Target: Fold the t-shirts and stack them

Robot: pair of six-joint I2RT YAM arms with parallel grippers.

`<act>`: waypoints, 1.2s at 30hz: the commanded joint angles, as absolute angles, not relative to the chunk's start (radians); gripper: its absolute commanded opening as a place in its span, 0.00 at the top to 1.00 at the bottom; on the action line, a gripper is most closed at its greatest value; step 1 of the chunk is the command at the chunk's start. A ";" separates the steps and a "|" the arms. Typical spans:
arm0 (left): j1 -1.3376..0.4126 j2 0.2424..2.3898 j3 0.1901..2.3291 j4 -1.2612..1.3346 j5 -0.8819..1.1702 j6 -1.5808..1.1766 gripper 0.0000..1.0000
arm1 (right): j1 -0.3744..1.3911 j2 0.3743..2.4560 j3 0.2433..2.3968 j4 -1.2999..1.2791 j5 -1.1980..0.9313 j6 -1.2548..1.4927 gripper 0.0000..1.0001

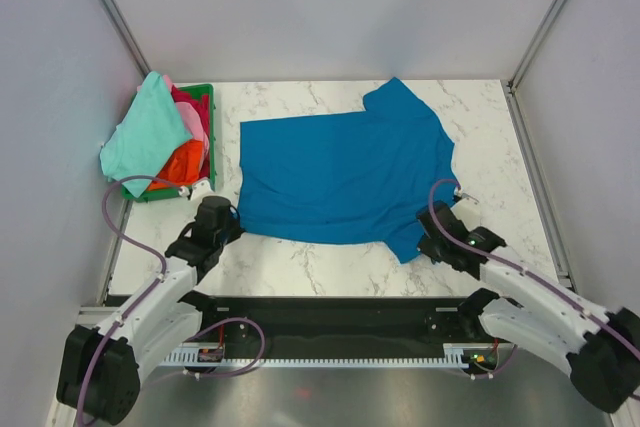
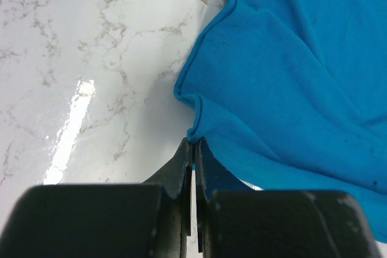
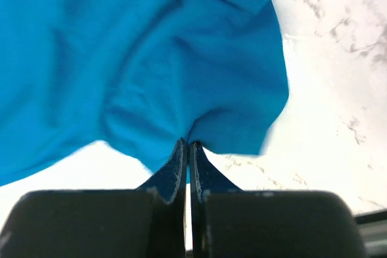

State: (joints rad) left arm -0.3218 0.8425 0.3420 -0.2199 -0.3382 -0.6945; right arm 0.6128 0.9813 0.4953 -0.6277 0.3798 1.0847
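A bright blue t-shirt [image 1: 345,175] lies spread on the white marble table [image 1: 480,127]. My left gripper [image 1: 234,219] is shut on its near left hem corner; in the left wrist view the cloth [image 2: 290,70] bunches at the closed tips of that gripper [image 2: 193,143]. My right gripper [image 1: 424,239] is shut on the near right sleeve; in the right wrist view the cloth [image 3: 157,58] puckers at that gripper's tips [image 3: 188,144]. Mint-green [image 1: 145,132], pink [image 1: 190,125], magenta [image 1: 195,105] and orange-red [image 1: 185,162] t-shirts are piled at the back left.
The green plastic basket [image 1: 200,92] holding the piled shirts stands at the table's left edge, the mint shirt hanging over its side. Grey walls enclose the table on three sides. A black rail [image 1: 330,332] runs along the near edge between the arm bases.
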 commanded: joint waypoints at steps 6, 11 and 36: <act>-0.316 0.732 0.446 -0.377 -0.114 -0.730 0.98 | 0.612 0.680 0.721 -0.979 0.459 1.095 1.00; -0.324 0.672 0.534 -0.543 -0.031 -0.750 0.98 | 0.612 0.617 0.745 -1.040 0.430 1.092 1.00; -0.226 1.083 0.972 -0.788 -0.101 -0.508 0.98 | 0.581 1.115 1.075 -0.773 0.486 0.603 1.00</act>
State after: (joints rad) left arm -0.2626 1.0489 0.8986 -0.7872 -0.1005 -0.5865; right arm 0.6029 1.0592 0.9890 -0.8875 0.4484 0.7586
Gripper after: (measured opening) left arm 0.031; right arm 0.011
